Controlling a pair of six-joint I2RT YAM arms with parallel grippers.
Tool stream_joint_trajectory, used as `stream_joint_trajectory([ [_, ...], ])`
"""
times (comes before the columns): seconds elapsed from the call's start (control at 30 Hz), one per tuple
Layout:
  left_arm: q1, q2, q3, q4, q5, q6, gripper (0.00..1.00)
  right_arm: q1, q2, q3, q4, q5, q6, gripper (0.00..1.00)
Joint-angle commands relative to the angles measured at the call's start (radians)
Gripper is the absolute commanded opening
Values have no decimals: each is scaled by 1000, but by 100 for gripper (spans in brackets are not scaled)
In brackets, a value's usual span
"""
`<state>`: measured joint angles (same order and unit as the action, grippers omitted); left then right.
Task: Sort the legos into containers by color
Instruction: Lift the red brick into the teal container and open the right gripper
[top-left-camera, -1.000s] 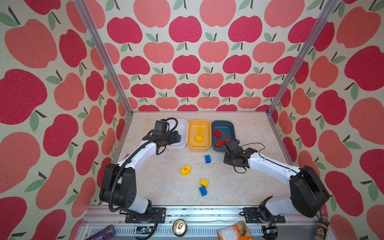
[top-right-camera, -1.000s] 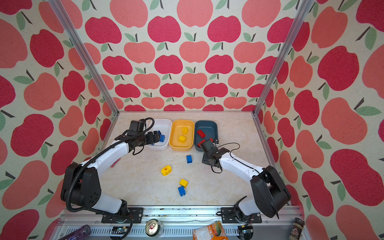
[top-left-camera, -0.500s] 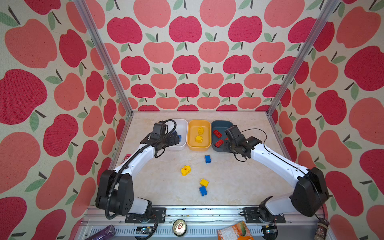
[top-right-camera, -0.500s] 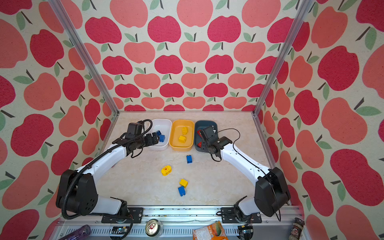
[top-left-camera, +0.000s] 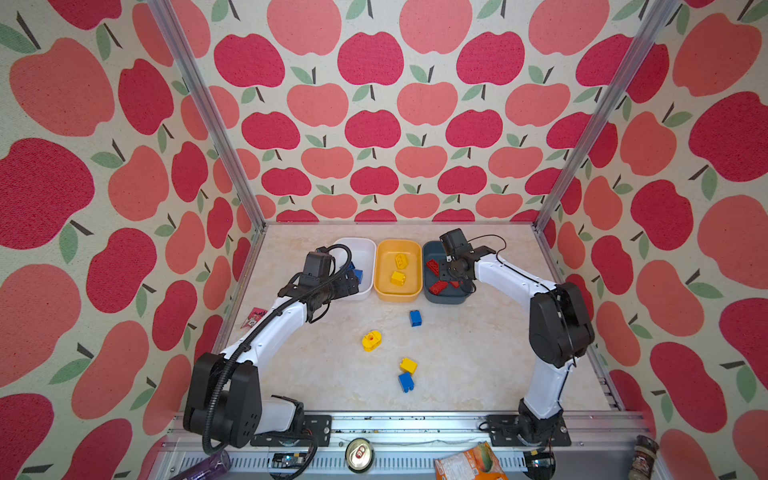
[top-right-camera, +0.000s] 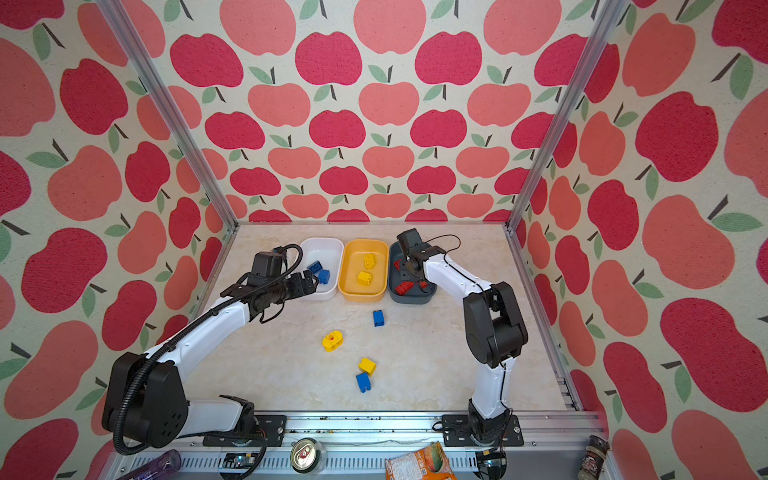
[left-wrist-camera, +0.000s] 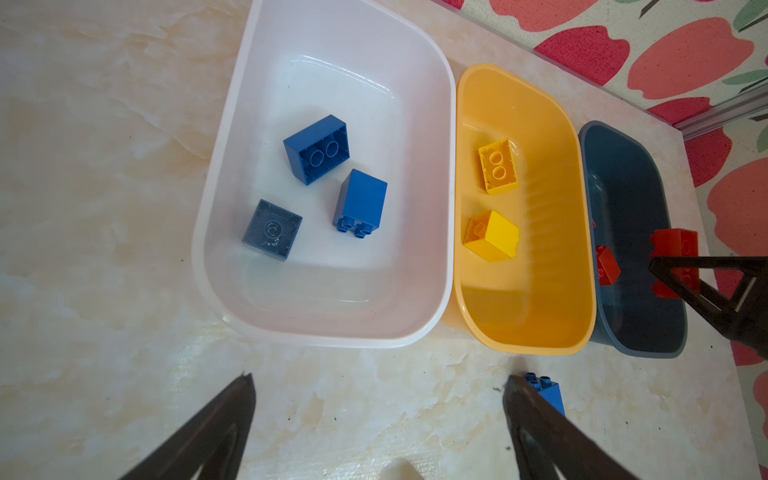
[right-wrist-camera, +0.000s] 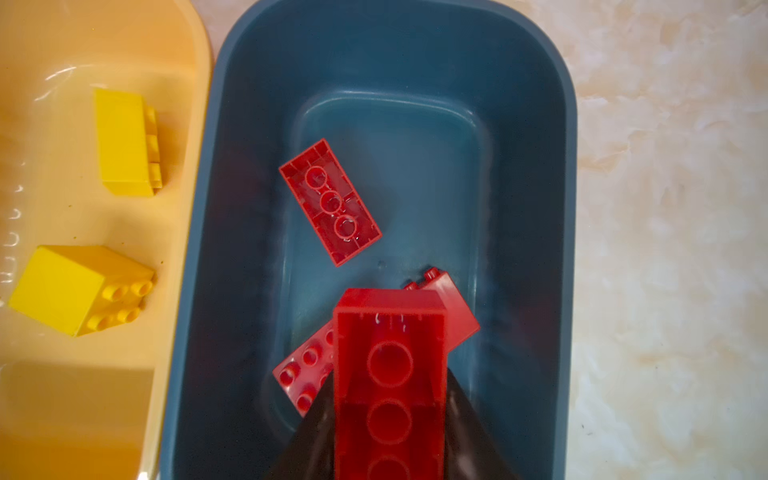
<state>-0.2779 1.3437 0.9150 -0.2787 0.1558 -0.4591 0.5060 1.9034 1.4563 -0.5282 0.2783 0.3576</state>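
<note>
Three containers stand in a row at the back. The white tub (left-wrist-camera: 332, 270) holds three blue legos (left-wrist-camera: 359, 199). The yellow-orange tub (left-wrist-camera: 532, 311) holds two yellow ones (left-wrist-camera: 492, 235). The dark slate tub (right-wrist-camera: 519, 166) holds red ones (right-wrist-camera: 330, 203). My right gripper (right-wrist-camera: 388, 374) hangs over the dark tub (top-left-camera: 432, 251), shut on a long red brick (right-wrist-camera: 388, 353). My left gripper (left-wrist-camera: 378, 382) stands open and empty over the table, just in front of the white tub (top-left-camera: 365, 249). Loose on the table lie a blue brick (top-left-camera: 415, 318), a rounded yellow piece (top-left-camera: 371, 340), a yellow brick (top-left-camera: 408, 365) and a blue brick (top-left-camera: 405, 382).
A flat red wrapper (top-left-camera: 254, 318) lies by the left wall. On the front rail are a drink can (top-left-camera: 359, 454), an orange packet (top-left-camera: 467, 463) and a purple bottle (top-left-camera: 203, 469). Patterned walls with metal posts close in three sides.
My right gripper has carried the red brick from the table in front of the dark tub to above it. The left gripper has drawn back a little from the white tub.
</note>
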Motion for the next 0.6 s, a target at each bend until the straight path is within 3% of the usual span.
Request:
stream_joint_trajectory([
  [0.0, -7, -32, -22, -3, -14, -17, 96, -33, 53, 61, 2, -25, -57, 35],
  [0.37, -22, -48, -36, -12, -25, -29, 96, -74, 180, 174, -20, -36, -106, 40],
  [0.57, -40, -49, -34, -22, -34, -28, 96, -80, 191, 198, -35, -50, -101, 66],
])
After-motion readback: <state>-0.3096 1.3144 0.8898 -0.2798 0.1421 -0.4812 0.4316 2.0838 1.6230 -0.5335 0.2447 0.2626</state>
